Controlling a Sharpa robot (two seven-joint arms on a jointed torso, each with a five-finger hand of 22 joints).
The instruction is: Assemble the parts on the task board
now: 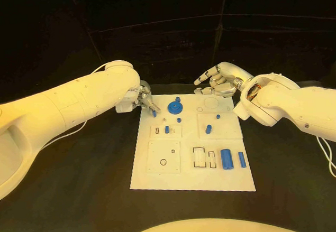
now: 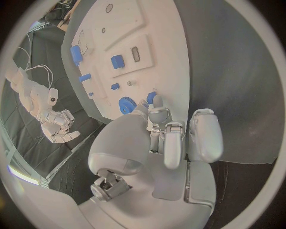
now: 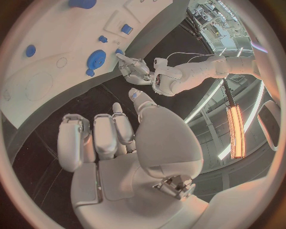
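A black desk (image 1: 80,174) is seen carrying a white task board (image 1: 195,180) at its middle. Two white arms are seen reaching to the board's far end, the left arm (image 1: 53,110) from one side and the right arm (image 1: 305,107) from the other.

The left hand (image 1: 146,102) is placed at the board's far left corner, its fingers (image 2: 174,143) drawn close together and pointed down beside a blue round gear (image 1: 175,106). In the left wrist view the fingertips are seen right next to a small blue piece (image 2: 151,98) near that gear (image 2: 126,105); whether it is pinched or merely touched cannot be told.

The right hand (image 1: 218,81) is held above the desk just beyond the board's far right corner, its fingers (image 3: 101,138) curled in loosely, and nothing is seen in it.

On the board, a blue cylinder (image 1: 227,159) and a slimmer blue bar (image 1: 241,159) are noted lying side by side near the right edge. Smaller blue pegs (image 1: 208,128) are noted in the middle recessed panels, one (image 1: 166,129) on the left panel.
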